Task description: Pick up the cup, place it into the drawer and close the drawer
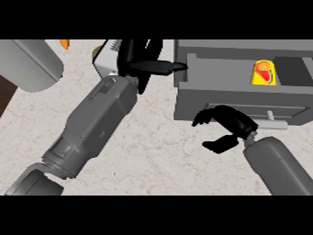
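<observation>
Yellow cup (264,72) with red-orange label, no legible writing, lies inside the open grey box-shaped drawer (247,92), beyond the right fingers. Right hand (228,125) hovers before the drawer front beside its grey handle (272,120), fingers curled, grasping nothing. Left hand (144,62) extends toward the drawer's left wall, fingers straight, released, above the pale marbled bench (152,151).
</observation>
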Robot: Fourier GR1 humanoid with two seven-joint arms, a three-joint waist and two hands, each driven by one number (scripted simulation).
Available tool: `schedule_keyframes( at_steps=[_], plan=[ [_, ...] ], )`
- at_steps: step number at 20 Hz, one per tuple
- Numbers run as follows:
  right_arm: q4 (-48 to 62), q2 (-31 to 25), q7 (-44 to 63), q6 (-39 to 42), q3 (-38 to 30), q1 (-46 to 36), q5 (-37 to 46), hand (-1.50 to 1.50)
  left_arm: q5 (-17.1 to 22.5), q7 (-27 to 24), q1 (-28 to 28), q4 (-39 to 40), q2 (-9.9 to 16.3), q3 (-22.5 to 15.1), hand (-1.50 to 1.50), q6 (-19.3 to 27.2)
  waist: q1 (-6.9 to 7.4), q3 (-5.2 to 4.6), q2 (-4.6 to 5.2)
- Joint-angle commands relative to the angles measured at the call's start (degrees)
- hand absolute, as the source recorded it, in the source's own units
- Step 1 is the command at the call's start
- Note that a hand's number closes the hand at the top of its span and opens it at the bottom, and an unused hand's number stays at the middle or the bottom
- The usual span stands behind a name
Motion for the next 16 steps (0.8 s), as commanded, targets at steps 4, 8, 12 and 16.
schedule_keyframes(
  at_steps=[4, 8, 12, 16],
  plan=[
    [22.25, 1.21, -12.29, -7.91, -5.48, -10.02, 2.29, 1.5, 0.74, 2.61, 5.42, -5.83, 4.68, 0.24, -1.5, -3.71, 3.51, 0.16, 0.44],
    [29.62, 0.86, -13.93, -10.73, -11.13, -17.26, 0.35, 1.5, 1.26, 3.19, 6.87, -9.43, 5.64, 0.19, -1.5, -5.49, 4.94, 0.21, 0.71],
    [34.84, -1.01, -15.05, -12.54, -16.02, -24.29, -1.69, 1.5, 1.02, 3.66, 9.36, -10.64, 6.34, -0.45, -1.5, -6.47, 5.8, 0.22, 1.27],
    [37.36, -3.77, -13.87, -12.41, -19.07, -27.73, -3.42, 1.5, 0.6, 4.58, 11.5, -11.91, 9.17, -1.06, -1.5, -8.67, 7.12, 0.23, 1.47]
  ],
)
